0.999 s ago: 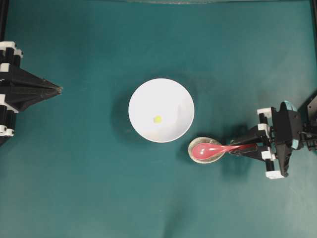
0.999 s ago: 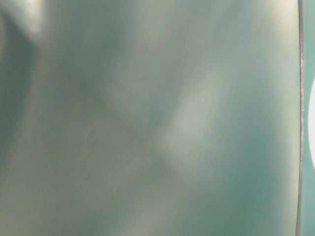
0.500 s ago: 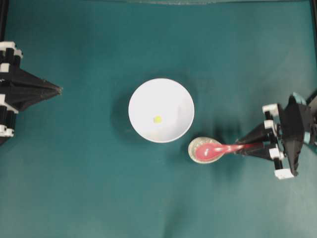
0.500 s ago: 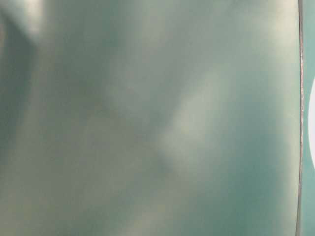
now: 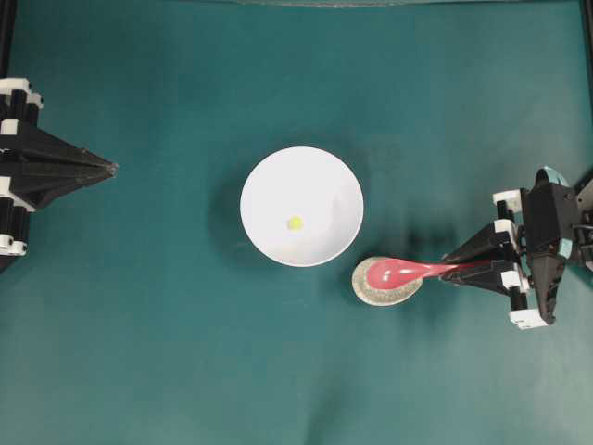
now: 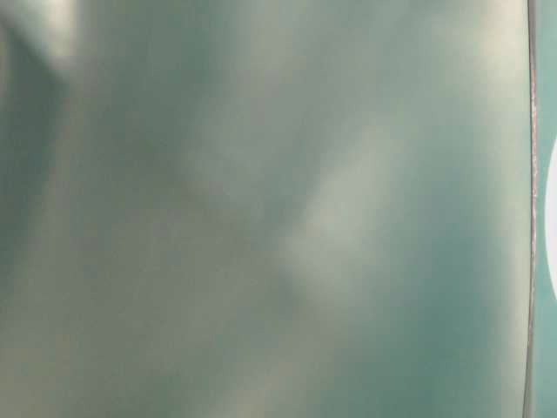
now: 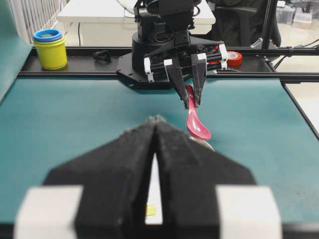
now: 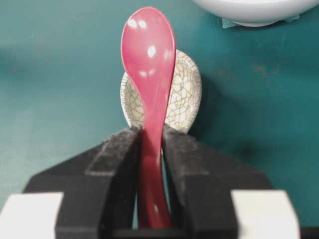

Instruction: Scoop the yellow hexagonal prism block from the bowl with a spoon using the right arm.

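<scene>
The right gripper (image 5: 456, 274) is clamped on the handle of the spoon (image 5: 398, 273) in the overhead view, the red scoop reaching out ahead of its fingertips above the spoon rest (image 5: 380, 289). Farther ahead, a little to one side, stands the bowl (image 5: 262, 176) with the yellow hexagonal prism block (image 5: 294, 222) lying on its floor. The left gripper (image 5: 104, 169) sits well apart at the far edge, its fingers pressed to a point with nothing between them.

The table-level view is a blurred teal wash; only a white sliver at its right edge shows.

From the left wrist, the left gripper (image 7: 155, 124) is closed, and the right gripper (image 7: 191, 102) faces it, the spoon (image 7: 195, 124) hanging down from its fingers.

From the right wrist, the right gripper (image 8: 150, 135) pinches the spoon (image 8: 148, 64) by its handle, scoop raised over the crackled spoon rest (image 8: 183, 94), the bowl (image 8: 249, 11) beyond.
</scene>
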